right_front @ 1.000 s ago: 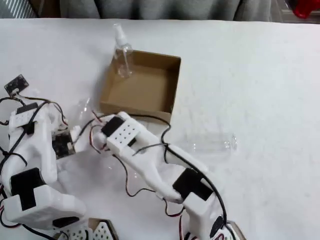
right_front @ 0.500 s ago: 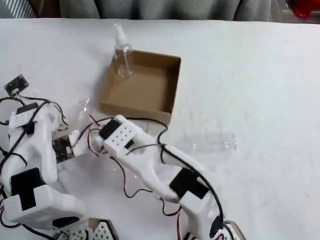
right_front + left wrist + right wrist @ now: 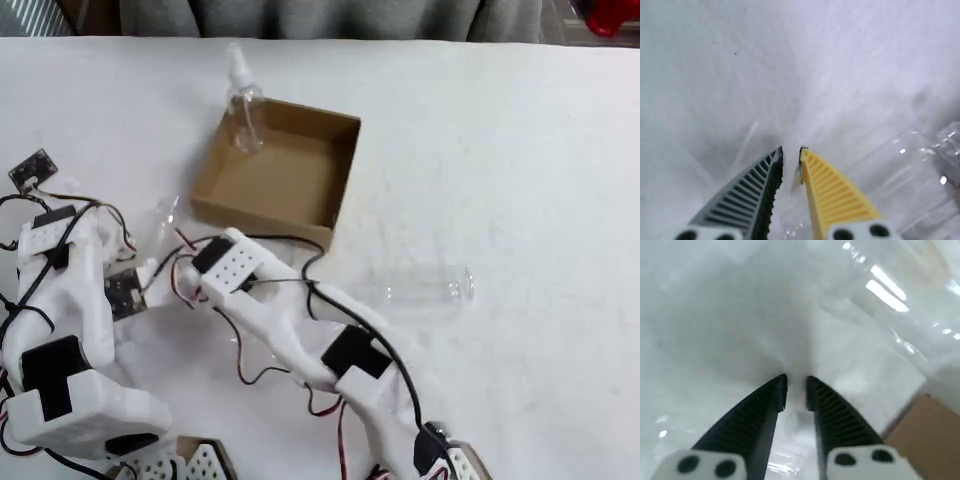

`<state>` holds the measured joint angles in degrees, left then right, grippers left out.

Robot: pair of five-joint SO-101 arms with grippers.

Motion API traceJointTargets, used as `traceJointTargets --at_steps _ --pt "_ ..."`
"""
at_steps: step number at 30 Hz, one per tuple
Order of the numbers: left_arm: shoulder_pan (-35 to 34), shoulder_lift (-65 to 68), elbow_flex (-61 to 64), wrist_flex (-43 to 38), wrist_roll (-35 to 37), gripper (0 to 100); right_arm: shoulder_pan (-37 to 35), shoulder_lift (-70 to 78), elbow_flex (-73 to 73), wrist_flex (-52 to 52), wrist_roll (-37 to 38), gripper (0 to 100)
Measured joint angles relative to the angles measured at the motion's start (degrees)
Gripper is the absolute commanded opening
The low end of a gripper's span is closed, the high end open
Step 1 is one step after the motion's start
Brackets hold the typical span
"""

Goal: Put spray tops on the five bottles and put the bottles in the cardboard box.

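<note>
An open brown cardboard box (image 3: 278,182) sits on the white table (image 3: 500,150). At its 11 o'clock corner stands a clear plastic bottle with a white spray top (image 3: 245,118). A second clear bottle (image 3: 425,287) lies at the box's 4 o'clock, and a third clear bottle (image 3: 165,215) at its 8 o'clock, between the arms. The left gripper (image 3: 791,149), grey and yellow, is nearly closed beside that bottle. The black right gripper (image 3: 796,380) is likewise closed to a slit over clear plastic.
</note>
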<state>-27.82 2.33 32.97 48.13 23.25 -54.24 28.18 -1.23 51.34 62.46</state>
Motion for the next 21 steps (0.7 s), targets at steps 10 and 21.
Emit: traceJointTargets --at_steps 10,21 --pt "0.0 0.0 0.0 0.0 0.0 8 2.2 -6.7 0.0 5.5 0.1 1.6" --pt "0.0 0.0 0.0 0.0 0.0 8 5.8 -8.3 0.0 7.9 -0.3 17.4"
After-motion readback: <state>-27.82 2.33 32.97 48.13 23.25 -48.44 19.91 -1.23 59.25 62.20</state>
